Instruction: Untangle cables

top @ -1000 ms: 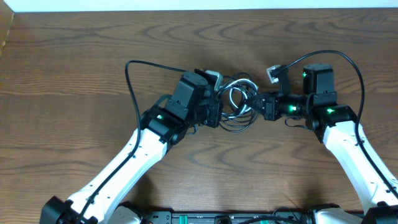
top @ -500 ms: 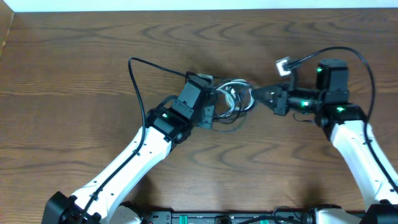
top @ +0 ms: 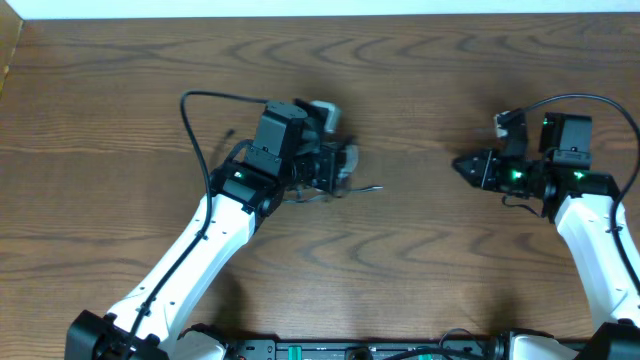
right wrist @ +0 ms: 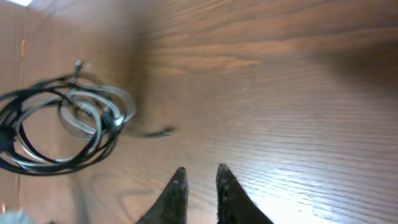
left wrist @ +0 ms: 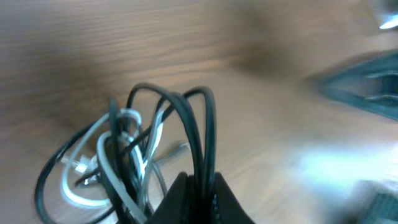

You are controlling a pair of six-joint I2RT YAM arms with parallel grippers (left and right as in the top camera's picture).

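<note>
The cables [top: 345, 180] form a small tangled bundle of black and white cords left of the table's centre. My left gripper [top: 338, 165] is shut on them. In the left wrist view two black strands run straight into the closed left gripper [left wrist: 200, 185], and the rest of the cables [left wrist: 118, 152] loop out to the left with a white cord among them. My right gripper [top: 460, 165] is well to the right of the bundle, pointing at it. Its jaws stand slightly open with nothing between them. From the right gripper [right wrist: 200, 171] the cables [right wrist: 112, 112] lie far off at the left.
A thick black wire [top: 190, 110] arcs from the left arm over the wooden table [top: 420, 260]. Another wire [top: 590, 98] curves above the right arm. One plug end [top: 375, 187] sticks out to the right of the bundle.
The right gripper has let go of the cables, opened a little and drawn back to the right. The left gripper has carried the whole bundle to the left.
</note>
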